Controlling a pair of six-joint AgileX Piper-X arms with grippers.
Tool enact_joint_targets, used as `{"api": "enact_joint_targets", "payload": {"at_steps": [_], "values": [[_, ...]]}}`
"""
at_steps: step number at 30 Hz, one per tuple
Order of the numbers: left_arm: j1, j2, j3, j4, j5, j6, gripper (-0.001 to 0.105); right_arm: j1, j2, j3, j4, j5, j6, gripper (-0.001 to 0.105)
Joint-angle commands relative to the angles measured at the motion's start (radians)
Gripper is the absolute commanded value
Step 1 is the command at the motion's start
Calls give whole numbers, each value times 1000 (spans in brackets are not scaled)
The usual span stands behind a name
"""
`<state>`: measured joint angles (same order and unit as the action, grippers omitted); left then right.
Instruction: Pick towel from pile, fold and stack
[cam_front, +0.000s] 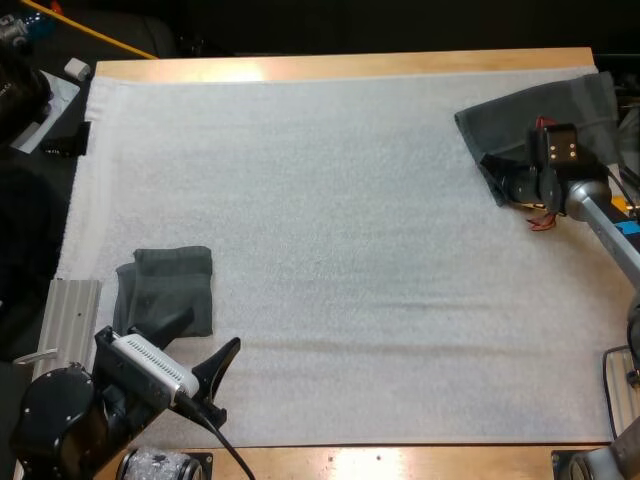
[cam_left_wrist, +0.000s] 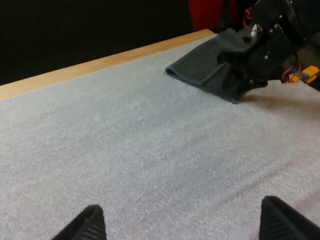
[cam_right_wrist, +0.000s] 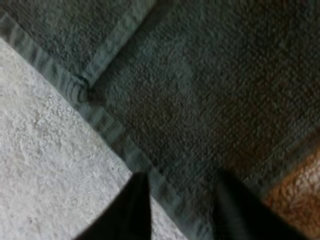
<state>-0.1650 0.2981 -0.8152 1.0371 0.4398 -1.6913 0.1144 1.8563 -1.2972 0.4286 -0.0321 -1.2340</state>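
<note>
On the white mat (cam_front: 350, 250), the left tool (cam_left_wrist: 182, 214) hung released (fingers wide) by the folded towel (cam_front: 170, 290), the right tool (cam_right_wrist: 184, 200) released over a spread towel's (cam_front: 510, 112) hem.

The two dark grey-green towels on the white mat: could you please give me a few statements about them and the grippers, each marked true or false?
1. The folded dark grey-green towel lies near the left gripper. True.
2. The left gripper is shut on that towel. False: its fingers stand apart over the bare white mat.
3. The right gripper is at the edge of the second dark grey-green towel. True.
4. The two towels are stacked. False: they lie apart, on opposite sides of the mat.
</note>
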Motion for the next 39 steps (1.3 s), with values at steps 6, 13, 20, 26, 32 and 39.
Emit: {"api": "enact_joint_targets", "payload": {"at_steps": [6, 13, 20, 26, 32, 39], "values": [[-2, 4, -4, -4, 9, -7, 61, 0, -8, -7, -2, -8, -5, 25], [-4, 2, -5, -4, 6, -4, 61, 4, 15, -6, -2, -22, -8, 66], [-3, 5, -5, -4, 6, -4, 61, 4, 45, -5, -7, -30, -7, 41], [-4, 6, -5, -4, 6, -7, 61, 10, 42, -8, 10, -44, -39, 0], [-3, 5, -5, 2, 6, -9, 61, 16, 14, -14, -5, -41, -84, 0], [-3, 7, -5, -1, 8, -7, 61, 45, -118, -15, 4, -16, -218, 0]]}}
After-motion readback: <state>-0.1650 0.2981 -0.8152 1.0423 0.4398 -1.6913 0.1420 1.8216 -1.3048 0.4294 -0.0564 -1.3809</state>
